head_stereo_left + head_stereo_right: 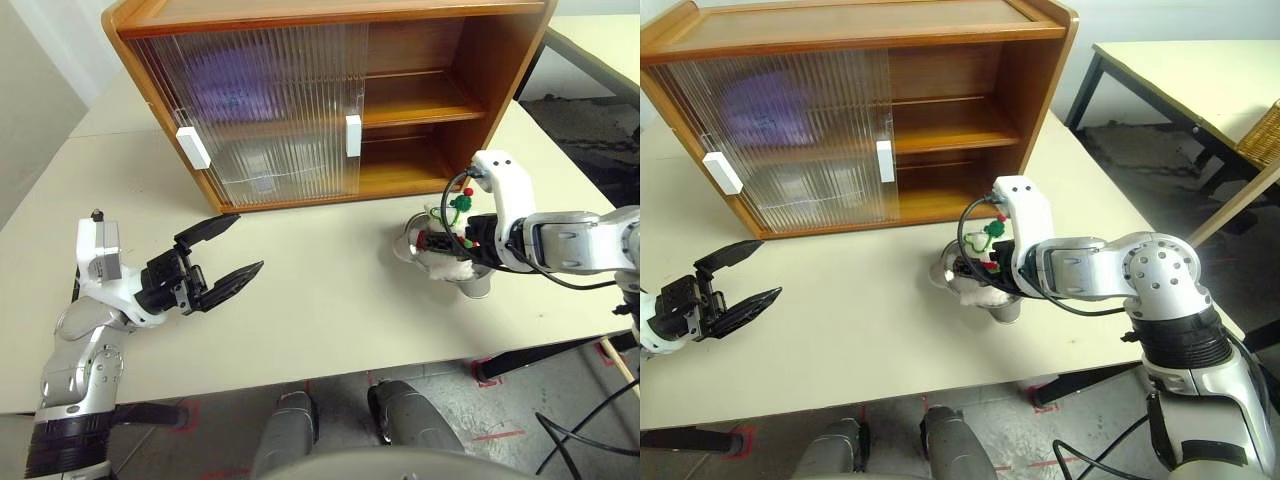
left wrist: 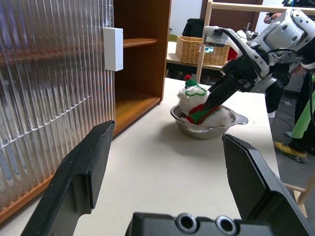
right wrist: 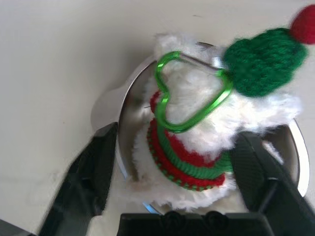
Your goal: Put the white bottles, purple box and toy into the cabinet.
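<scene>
While your right gripper (image 3: pixel 172 162) reaches down into the steel bowl (image 2: pixel 206 129) on the pale table (image 1: pixel 320 320), its two black fingers stand on either side of the toy (image 3: pixel 197 137), apart and not clearly pressing it, so you cannot tell whether they have hold of it. The toy sits in the bowl in front of the cabinet (image 1: pixel 330 90), its red-and-green sweater, green hat and a green heart-shaped clip (image 3: pixel 189 93) showing; from the head views the wrist covers most of it. Your left gripper (image 1: pixel 222 260) hovers over the table well to the left, jaws wide apart and holding nothing. Behind the cabinet's ribbed sliding doors (image 1: pixel 260 110), a purple blur on the upper shelf suggests the purple box (image 1: pixel 225 85), and pale shapes below are too smeared to name. The right half of the cabinet stands open with bare shelves. A person's legs (image 2: pixel 300 113) are cut off at the edge of the left wrist view.
</scene>
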Motion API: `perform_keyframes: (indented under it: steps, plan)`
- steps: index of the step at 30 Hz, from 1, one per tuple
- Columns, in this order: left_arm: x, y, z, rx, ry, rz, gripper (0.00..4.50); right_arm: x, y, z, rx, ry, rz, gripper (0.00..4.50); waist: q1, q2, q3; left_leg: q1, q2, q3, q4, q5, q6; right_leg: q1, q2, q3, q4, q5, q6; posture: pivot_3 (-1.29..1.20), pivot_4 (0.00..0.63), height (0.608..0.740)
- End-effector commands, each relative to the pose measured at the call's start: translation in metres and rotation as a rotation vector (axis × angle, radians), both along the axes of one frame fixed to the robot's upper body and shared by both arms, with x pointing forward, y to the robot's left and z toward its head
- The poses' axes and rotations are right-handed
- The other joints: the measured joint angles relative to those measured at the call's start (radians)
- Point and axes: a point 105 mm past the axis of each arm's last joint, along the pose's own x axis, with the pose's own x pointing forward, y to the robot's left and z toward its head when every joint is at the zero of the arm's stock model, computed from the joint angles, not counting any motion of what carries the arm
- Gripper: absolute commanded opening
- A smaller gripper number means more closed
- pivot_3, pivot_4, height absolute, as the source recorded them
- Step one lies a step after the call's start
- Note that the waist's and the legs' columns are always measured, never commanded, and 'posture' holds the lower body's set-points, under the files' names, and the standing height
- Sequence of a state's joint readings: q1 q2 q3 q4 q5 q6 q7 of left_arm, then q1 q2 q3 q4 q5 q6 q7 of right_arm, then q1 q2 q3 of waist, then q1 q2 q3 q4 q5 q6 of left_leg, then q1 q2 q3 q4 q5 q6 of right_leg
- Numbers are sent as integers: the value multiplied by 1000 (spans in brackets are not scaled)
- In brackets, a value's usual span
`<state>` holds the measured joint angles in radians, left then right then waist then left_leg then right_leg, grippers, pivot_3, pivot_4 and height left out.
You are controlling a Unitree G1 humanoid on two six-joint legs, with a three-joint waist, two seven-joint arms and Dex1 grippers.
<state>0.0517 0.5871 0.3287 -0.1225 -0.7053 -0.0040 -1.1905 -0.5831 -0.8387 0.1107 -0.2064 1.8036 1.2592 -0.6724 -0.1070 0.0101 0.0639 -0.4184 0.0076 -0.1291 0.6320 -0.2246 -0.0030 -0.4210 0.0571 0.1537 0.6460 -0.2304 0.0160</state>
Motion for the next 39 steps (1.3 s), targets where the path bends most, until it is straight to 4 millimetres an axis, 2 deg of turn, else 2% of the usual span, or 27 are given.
perform_keyframes:
  steps: [1, 5, 9, 18, 23, 39]
  plan:
    - [-1, 1, -5, 14, 14, 3, 4500, -6, 9, -5, 1, 16, 39, 2798, -2, 0, 0, 0, 0, 0, 0, 0, 0, 0, 0, 0, 0, 0, 0, -165, 80, 740]
    - [-1, 2, -4, 18, 12, -3, 4500, -7, 11, -7, 6, 15, 42, 1272, -6, -1, -2, 0, 0, 0, -1, 0, 0, 0, 0, 0, 0, 0, 1, -169, 77, 740]
    - [-1, 2, -3, 21, 11, -5, 4500, -8, 13, -8, 14, 17, 49, 57, -9, -2, -4, 0, 0, 0, -1, 0, 0, 0, 0, 0, 0, 2, 4, -169, 75, 740]
    - [-1, 3, -3, 25, 10, -4, 4500, -6, 11, -4, 12, 6, 86, 25, -17, -2, -6, 0, 0, 0, 0, 0, 0, 0, 0, 0, 0, 2, 4, -169, 69, 740]
    - [-1, 3, -3, 22, 8, -2, 4500, -7, 6, 7, 39, 16, 139, 25, -20, -1, -7, 0, 0, 0, 0, 0, 0, 0, 0, -1, 0, 3, 5, -167, 69, 740]
    - [-2, 1, -2, 20, 13, -6, 4500, 9, -11, 28, 15, -55, 154, 25, -22, 0, -9, -1, 0, 0, 1, 0, 1, 0, 0, -1, 0, 3, 6, -167, 68, 740]
